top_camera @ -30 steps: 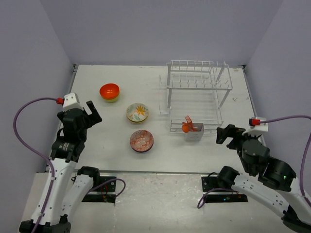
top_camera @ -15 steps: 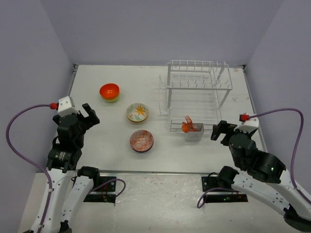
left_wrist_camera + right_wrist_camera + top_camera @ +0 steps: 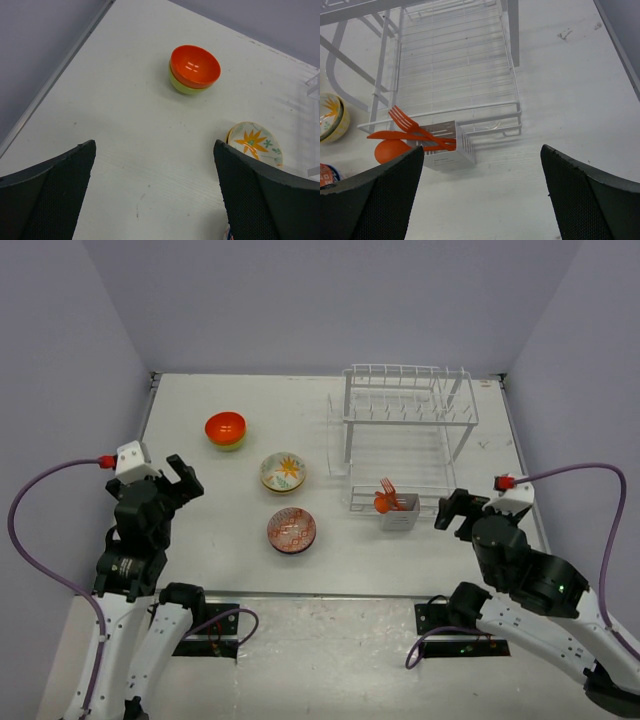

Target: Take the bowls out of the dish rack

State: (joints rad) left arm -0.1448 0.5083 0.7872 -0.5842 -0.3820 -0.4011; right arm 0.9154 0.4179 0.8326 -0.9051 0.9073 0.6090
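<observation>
Resting on the tabletop (image 3: 215, 540) left of the dish rack (image 3: 400, 420): orange bowl (image 3: 225, 426) nested in lime-green bowl (image 3: 182, 89), floral bowl (image 3: 283, 471), red-pink bowl (image 3: 291, 529). Left gripper (image 3: 154, 145) and right gripper (image 3: 482, 147) both spread wide, holding nothing.

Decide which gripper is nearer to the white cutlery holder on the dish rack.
Right. The right gripper hangs just right of the cutlery holder; the left gripper is far across the table, left of the bowls.

Three bowl stacks (image 3: 225, 429) (image 3: 283, 472) (image 3: 291, 530), one dish rack (image 3: 405, 410), one caddy (image 3: 400, 514).
</observation>
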